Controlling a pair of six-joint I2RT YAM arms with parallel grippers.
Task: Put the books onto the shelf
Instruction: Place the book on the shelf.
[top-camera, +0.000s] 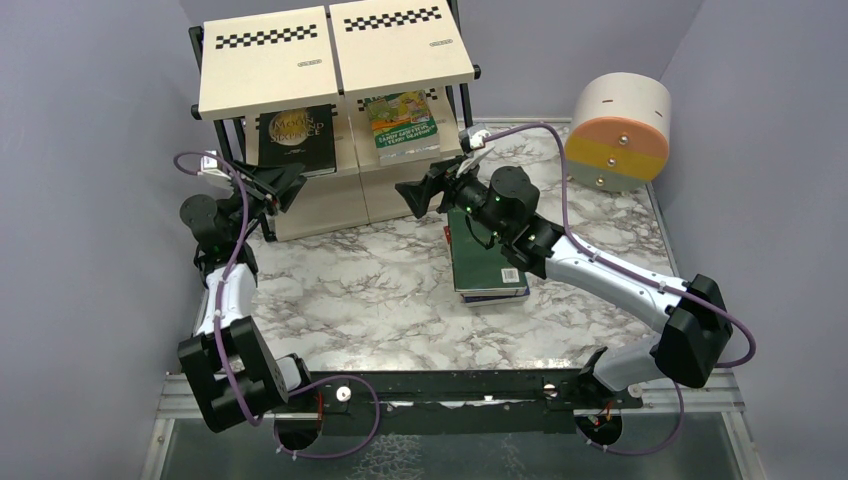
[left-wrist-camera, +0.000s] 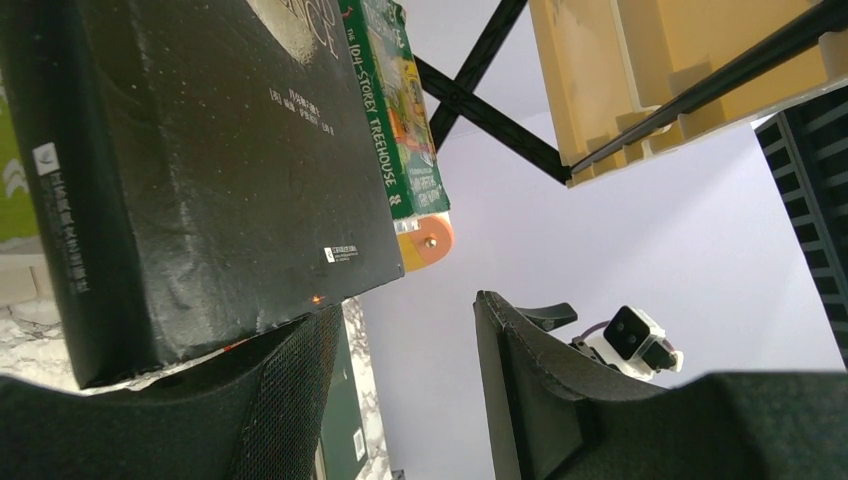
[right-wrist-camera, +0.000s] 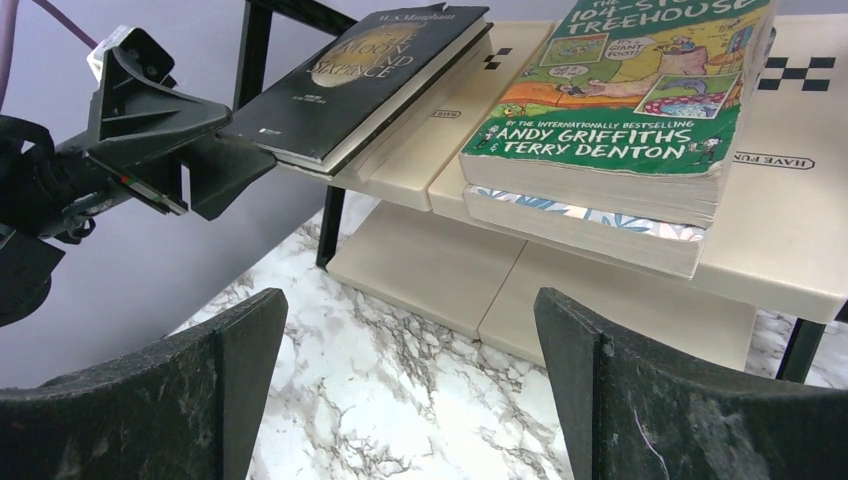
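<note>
The shelf (top-camera: 265, 70) stands at the back. On its middle board lie a black book (top-camera: 295, 135) on the left and a green Treehouse book (top-camera: 403, 122) on the right, which rests on a pale floral one (right-wrist-camera: 600, 225). My left gripper (top-camera: 288, 186) is at the black book's (left-wrist-camera: 200, 180) near corner. It (left-wrist-camera: 405, 310) is open with nothing in the gap, and one finger (left-wrist-camera: 290, 400) sits just under that corner. My right gripper (right-wrist-camera: 410, 300) is open and empty above the marble, in front of the shelf (right-wrist-camera: 800, 220). More books lie stacked on the table, a dark green one (top-camera: 485, 265) on top.
A round beige-and-orange drum (top-camera: 620, 130) lies at the back right. The stack of books sits under my right forearm. Purple walls close in on both sides. The shelf's bottom board (right-wrist-camera: 440, 270) is bare.
</note>
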